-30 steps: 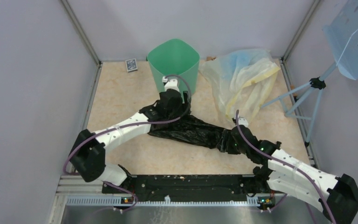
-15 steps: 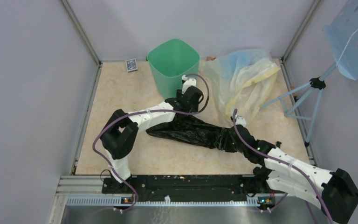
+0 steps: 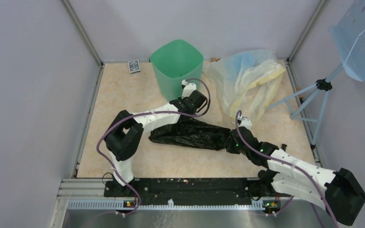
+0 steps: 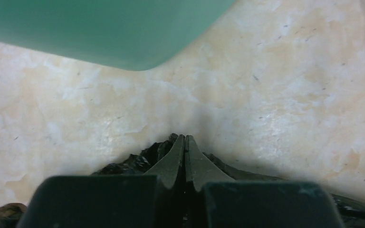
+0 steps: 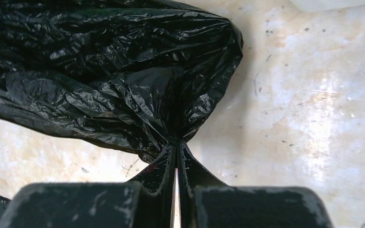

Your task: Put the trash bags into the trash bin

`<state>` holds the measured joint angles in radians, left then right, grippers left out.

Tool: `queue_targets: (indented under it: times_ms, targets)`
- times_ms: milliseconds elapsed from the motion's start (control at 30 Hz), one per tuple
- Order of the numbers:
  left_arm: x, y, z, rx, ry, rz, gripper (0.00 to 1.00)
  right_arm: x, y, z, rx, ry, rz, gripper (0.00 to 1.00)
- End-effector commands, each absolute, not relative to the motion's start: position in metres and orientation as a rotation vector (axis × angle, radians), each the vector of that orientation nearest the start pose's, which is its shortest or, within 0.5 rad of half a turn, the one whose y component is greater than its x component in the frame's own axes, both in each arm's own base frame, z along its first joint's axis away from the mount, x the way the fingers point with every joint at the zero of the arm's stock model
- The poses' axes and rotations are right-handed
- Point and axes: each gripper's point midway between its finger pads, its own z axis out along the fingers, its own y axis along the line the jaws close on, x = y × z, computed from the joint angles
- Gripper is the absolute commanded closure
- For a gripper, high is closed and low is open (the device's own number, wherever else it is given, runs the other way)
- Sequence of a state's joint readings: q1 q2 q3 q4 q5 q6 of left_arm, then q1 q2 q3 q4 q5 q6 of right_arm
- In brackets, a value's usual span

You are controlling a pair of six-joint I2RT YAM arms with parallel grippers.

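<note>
The black crinkly trash bag [image 3: 190, 135] lies stretched across the floor in front of the mint-green trash bin [image 3: 177, 64]. My left gripper [image 3: 190, 115] points down at the bag's far edge, just in front of the bin. In the left wrist view its jaws [image 4: 185, 138] are pressed together, with the bag [image 4: 133, 164] rising to a peak at the tips and the bin's wall [image 4: 114, 28] just ahead. My right gripper [image 3: 229, 142] is at the bag's right end. In the right wrist view it [image 5: 177, 142] is shut on the bag [image 5: 100, 80], whose folds gather into the tips.
A pale translucent plastic heap [image 3: 244, 78] lies right of the bin. A light-blue perforated panel [image 3: 361, 38] stands on a tripod [image 3: 313, 102] at the far right. A small dark box [image 3: 133, 66] sits by the back wall. Grey walls enclose the floor on three sides.
My left arm has folded inward and its gripper has come down in front of the bin. Both grippers have gone from open to shut on the bag. The right gripper has barely moved.
</note>
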<state>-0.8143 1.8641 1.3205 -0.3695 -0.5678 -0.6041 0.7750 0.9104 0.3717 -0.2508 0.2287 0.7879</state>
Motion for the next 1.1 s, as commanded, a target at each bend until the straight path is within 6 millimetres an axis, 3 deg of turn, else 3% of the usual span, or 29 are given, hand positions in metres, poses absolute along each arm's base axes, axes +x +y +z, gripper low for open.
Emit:
queue_targets:
  times_ms: [0,200,367,467,667,767,833,1067]
  targets:
    - [0.371,-0.250,0.139,-0.123,2.229,0.004,1.00,0.197,0.161,0.067,0.140,2.321,0.450,1.00]
    - [0.371,-0.189,0.185,-0.299,2.180,-0.190,1.00,0.195,0.140,0.069,0.177,2.318,0.348,1.00]
    - [0.371,-0.127,0.200,-0.453,2.089,-0.249,1.00,0.195,0.123,0.068,0.278,2.303,0.265,1.00]
    - [0.366,-0.105,0.203,-0.500,2.091,-0.212,1.00,0.195,0.118,0.070,0.321,2.286,0.261,1.00]
    - [0.354,-0.109,0.221,-0.487,2.056,-0.306,1.00,0.200,0.125,0.087,0.253,2.247,0.305,1.00]
    - [0.348,-0.113,0.239,-0.468,2.026,-0.370,1.00,0.204,0.138,0.105,0.107,2.216,0.358,1.00]
    - [0.346,-0.121,0.256,-0.441,1.995,-0.446,1.00,0.207,0.152,0.120,0.018,2.186,0.422,1.00]
    - [0.332,-0.135,0.340,-0.354,1.867,-0.609,1.00,0.240,0.155,0.168,0.030,2.084,0.347,1.00]
